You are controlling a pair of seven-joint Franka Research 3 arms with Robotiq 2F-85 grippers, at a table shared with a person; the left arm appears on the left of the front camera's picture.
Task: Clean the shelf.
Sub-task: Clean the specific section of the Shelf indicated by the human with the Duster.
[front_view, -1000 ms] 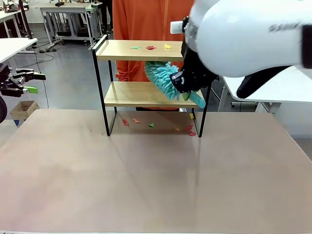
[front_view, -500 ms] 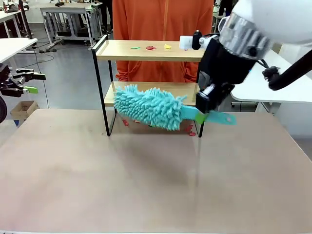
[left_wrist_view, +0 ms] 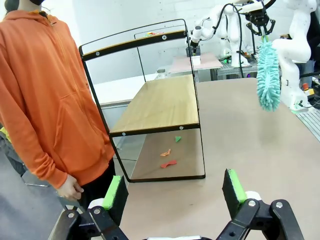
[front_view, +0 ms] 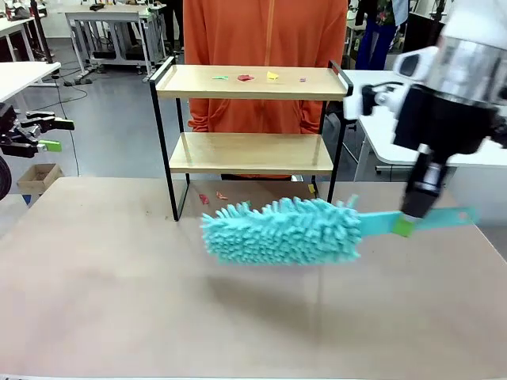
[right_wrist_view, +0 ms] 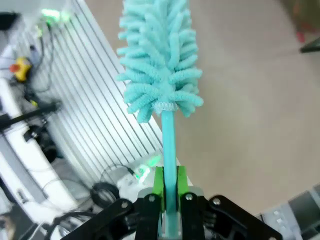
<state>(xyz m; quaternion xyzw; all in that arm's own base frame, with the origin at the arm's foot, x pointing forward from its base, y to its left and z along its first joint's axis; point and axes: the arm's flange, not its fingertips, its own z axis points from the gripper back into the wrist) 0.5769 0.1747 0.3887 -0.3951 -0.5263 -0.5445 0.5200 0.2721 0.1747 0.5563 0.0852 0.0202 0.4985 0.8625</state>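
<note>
The right pincer [front_view: 404, 226] gripped the teal duster [front_view: 281, 231] by its handle above the worktop [front_view: 119, 301] centre; the left pincer [left_wrist_view: 173, 189] stood wide, empty. At the far edge, the shelf [front_view: 245, 152] showed a clear lower board, but scraps [front_view: 245, 77] on its top board awaited sweeping.

Scraps [front_view: 245, 77] on shelf [front_view: 250, 152] top board too small to identify, right arm [front_view: 467, 63] cut by front view's edges, duster [right_wrist_view: 160, 65] handle base visible past right end effector [right_wrist_view: 170, 187].
</note>
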